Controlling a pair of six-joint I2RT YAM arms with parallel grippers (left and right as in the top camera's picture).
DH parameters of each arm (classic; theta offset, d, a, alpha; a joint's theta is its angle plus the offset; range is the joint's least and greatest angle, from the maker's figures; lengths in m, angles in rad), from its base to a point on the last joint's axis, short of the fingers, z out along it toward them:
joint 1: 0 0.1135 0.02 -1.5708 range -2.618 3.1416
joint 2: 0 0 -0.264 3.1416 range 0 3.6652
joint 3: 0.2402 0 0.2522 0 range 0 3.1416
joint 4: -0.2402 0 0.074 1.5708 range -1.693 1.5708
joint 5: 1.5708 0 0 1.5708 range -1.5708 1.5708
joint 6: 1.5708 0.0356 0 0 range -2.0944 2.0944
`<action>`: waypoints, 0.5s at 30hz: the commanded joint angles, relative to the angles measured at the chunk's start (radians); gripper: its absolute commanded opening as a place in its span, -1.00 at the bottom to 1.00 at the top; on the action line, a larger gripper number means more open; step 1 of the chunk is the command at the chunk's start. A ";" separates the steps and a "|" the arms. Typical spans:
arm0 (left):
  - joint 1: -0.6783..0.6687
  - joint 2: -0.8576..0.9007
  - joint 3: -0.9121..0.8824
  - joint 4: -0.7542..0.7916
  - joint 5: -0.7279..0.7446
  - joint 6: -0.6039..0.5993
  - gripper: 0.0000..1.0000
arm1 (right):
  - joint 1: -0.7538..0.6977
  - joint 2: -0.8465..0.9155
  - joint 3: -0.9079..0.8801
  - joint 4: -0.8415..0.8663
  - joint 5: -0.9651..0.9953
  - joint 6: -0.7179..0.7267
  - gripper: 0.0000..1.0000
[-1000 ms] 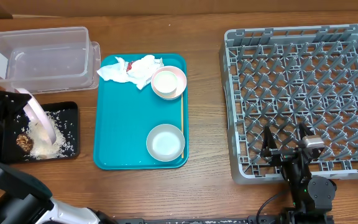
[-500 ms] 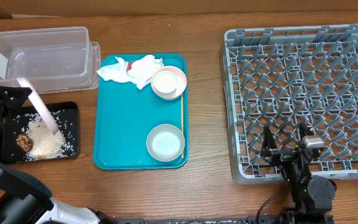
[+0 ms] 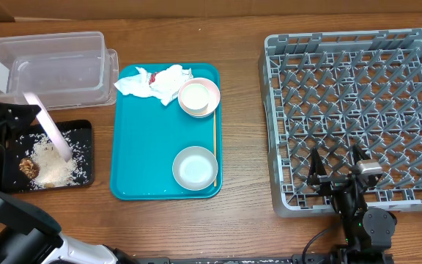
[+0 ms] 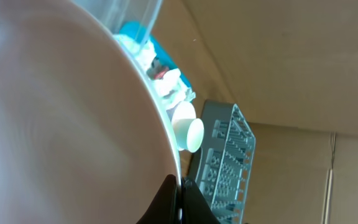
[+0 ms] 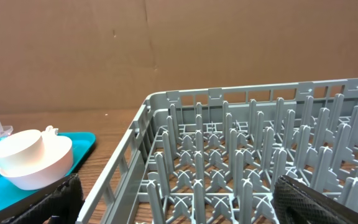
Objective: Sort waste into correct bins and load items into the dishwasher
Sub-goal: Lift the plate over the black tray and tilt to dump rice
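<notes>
My left gripper (image 3: 22, 111) is shut on the rim of the pale pink plate (image 3: 50, 130), which it holds steeply tilted over the shallow black tray (image 3: 83, 129). A heap of white rice (image 3: 54, 167) and brown bits (image 3: 28, 167) lies in that tray. In the left wrist view the plate (image 4: 61, 112) fills the left side, with the left gripper (image 4: 179, 190) pinching its edge. Crumpled napkins (image 3: 163, 82) and a red wrapper (image 3: 152, 77) lie on the teal tray (image 3: 145, 147), beside two whitish bowls (image 3: 198, 97) (image 3: 195, 166). My right gripper (image 3: 339, 167) stands open over the grey dish rack (image 3: 357, 95).
The clear plastic tub (image 3: 50, 66) stands behind the black tray. A thin wooden stick (image 3: 214, 147) lies along the teal tray's right edge. In the right wrist view the rack's pegs (image 5: 229, 149) stand between my fingers, with a bowl (image 5: 33, 158) to the left.
The left gripper has lifted the pink plate slightly up and back over the black tray. The rice heap now lies bare below it. The right arm has not moved.
</notes>
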 commanded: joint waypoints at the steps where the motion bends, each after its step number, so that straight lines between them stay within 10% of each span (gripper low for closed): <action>1: 0.008 0.014 0.019 0.030 -0.029 0.008 -0.91 | -0.003 -0.011 -0.010 0.005 0.001 -0.003 1.00; 11: 0.035 0.015 0.019 0.064 -0.086 -0.172 -0.92 | -0.003 -0.011 -0.010 0.005 0.001 -0.003 1.00; 15: 0.038 0.014 0.019 0.068 -0.020 -0.023 -0.92 | -0.003 -0.011 -0.010 0.005 0.001 -0.003 1.00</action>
